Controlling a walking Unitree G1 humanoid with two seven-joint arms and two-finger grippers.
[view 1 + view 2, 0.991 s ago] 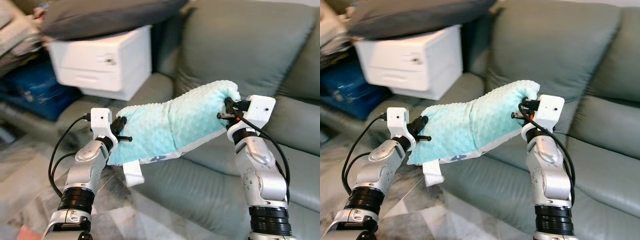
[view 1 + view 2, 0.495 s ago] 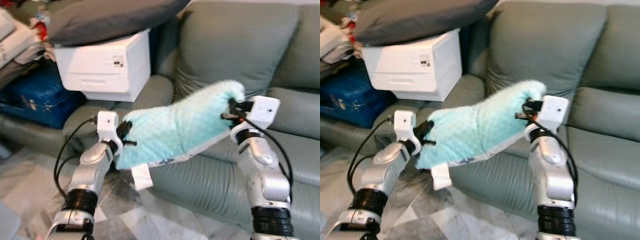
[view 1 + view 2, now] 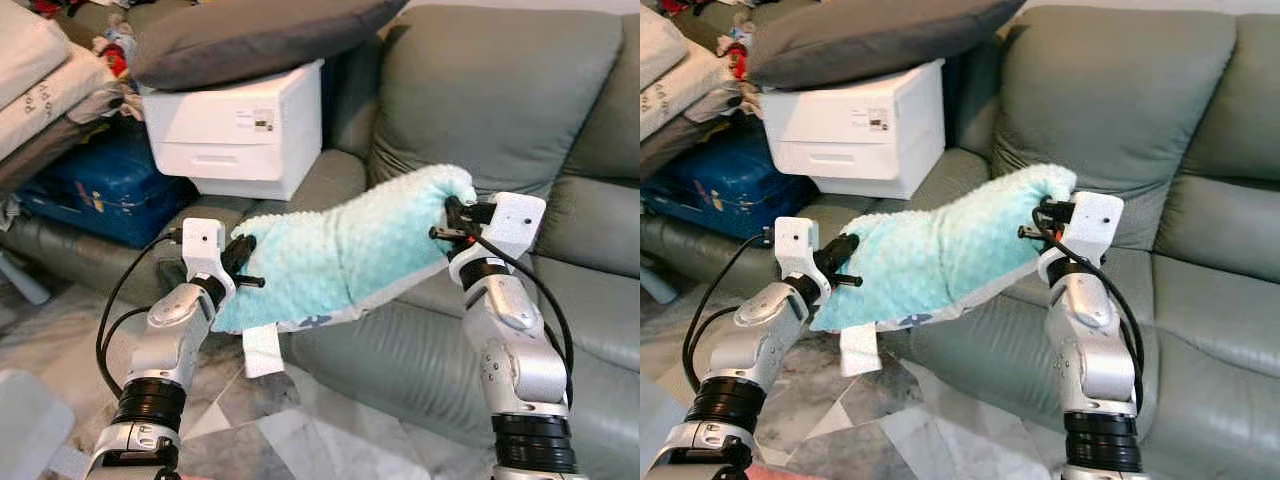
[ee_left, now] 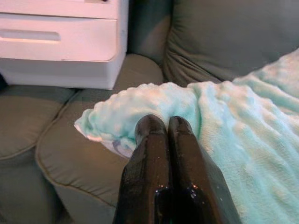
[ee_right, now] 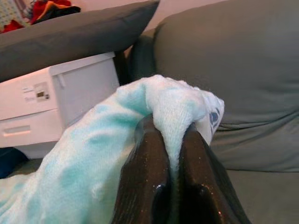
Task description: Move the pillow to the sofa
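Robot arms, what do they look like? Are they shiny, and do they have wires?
Yes. Both arms are shiny silver metal tubes with ribbed black rings near the bottom. Each wrist carries a boxy white block, and black cables loop from it down the arm. The left hand and right hand each have two long, glossy black fingers with rounded tips.

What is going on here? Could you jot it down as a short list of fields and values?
carried thing: mint pillow, held in the air between both hands
left hand: pinched shut on the pillow's lower end
right hand: pinched shut on the pillow's upper end
pillow tilt: right end higher than left
below pillow: seat of the grey-green sofa
on sofa, to the robot's left: white storage box with a dark grey cushion on top
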